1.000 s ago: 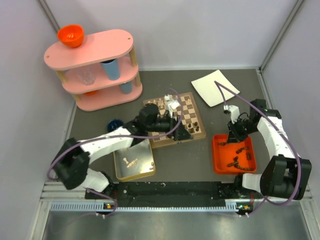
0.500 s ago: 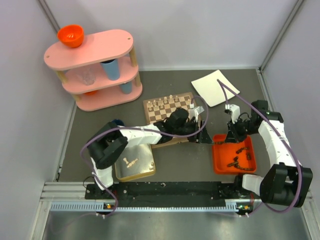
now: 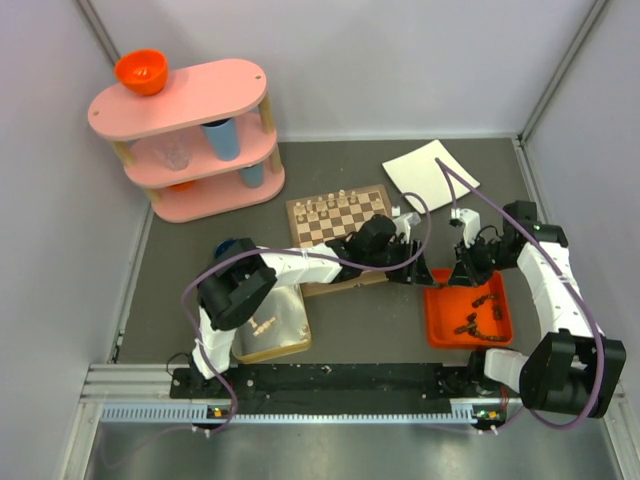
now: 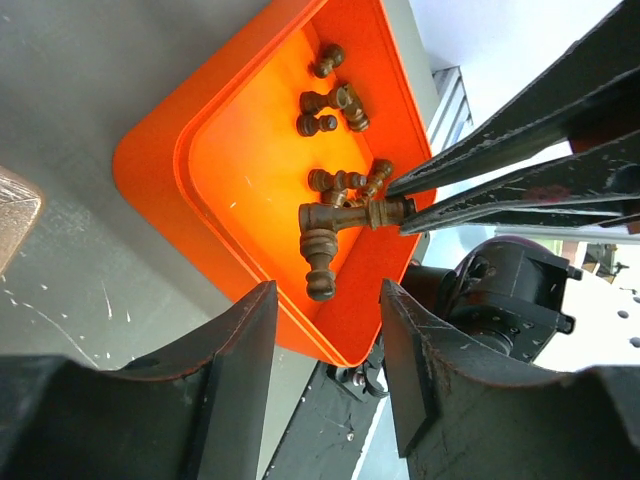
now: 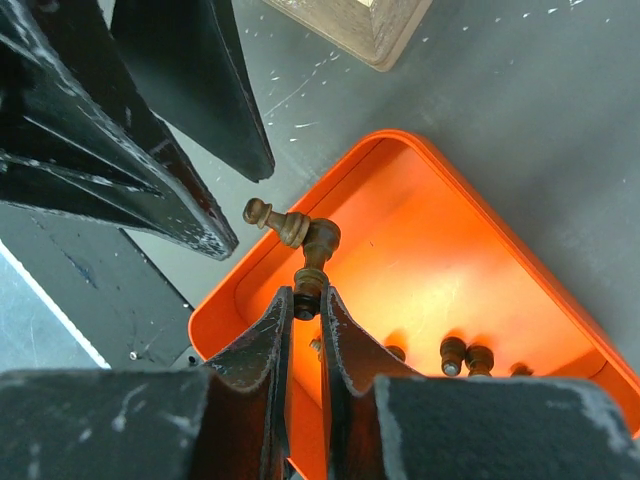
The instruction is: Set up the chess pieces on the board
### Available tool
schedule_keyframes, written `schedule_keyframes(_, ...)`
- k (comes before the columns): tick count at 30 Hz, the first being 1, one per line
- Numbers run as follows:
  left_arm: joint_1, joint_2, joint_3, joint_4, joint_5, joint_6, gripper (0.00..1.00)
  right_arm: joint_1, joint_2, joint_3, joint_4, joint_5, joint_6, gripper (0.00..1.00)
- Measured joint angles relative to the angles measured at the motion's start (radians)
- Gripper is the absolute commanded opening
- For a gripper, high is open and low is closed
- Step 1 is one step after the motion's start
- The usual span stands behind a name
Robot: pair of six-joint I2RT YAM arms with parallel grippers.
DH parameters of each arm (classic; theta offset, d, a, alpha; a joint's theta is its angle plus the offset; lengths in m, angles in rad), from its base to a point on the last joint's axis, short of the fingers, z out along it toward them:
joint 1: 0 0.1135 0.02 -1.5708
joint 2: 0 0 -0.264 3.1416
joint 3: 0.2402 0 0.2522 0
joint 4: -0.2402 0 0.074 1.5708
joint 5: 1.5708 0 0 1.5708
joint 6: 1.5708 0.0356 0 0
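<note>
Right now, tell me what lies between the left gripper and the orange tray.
In the left wrist view, two dark chess pieces joined at an angle hang ahead of the left gripper, pinched by the right gripper over the orange tray.

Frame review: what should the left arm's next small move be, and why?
Probably close the left gripper on the dark chess piece hanging at its open fingertips: the right gripper, shut on a second piece stuck to it, holds both over the orange tray.
</note>
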Motion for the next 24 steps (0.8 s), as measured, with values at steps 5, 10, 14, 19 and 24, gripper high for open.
schedule_keyframes(5, -0.011, 0.033, 0.039, -0.037, -0.007, 0.018, 0.41, 0.0, -0.001, 0.0, -0.002, -0.004, 0.0, 0.0)
schedule_keyframes(10, -0.013, 0.041, 0.056, -0.069, -0.007, 0.03, 0.24, 0.0, 0.0, 0.0, -0.002, -0.007, 0.0, 0.0)
schedule_keyframes(14, -0.012, 0.045, 0.067, -0.078, 0.0, 0.041, 0.07, 0.0, -0.001, 0.0, -0.002, -0.01, 0.0, 0.0)
schedule_keyframes(19, -0.013, 0.047, 0.067, -0.088, 0.002, 0.05, 0.06, -0.005, -0.003, 0.002, -0.002, 0.021, 0.0, 0.0)
schedule_keyframes(24, -0.013, 0.052, 0.074, -0.112, 0.006, 0.056, 0.08, -0.069, -0.019, 0.048, -0.008, 0.068, -0.004, 0.0)
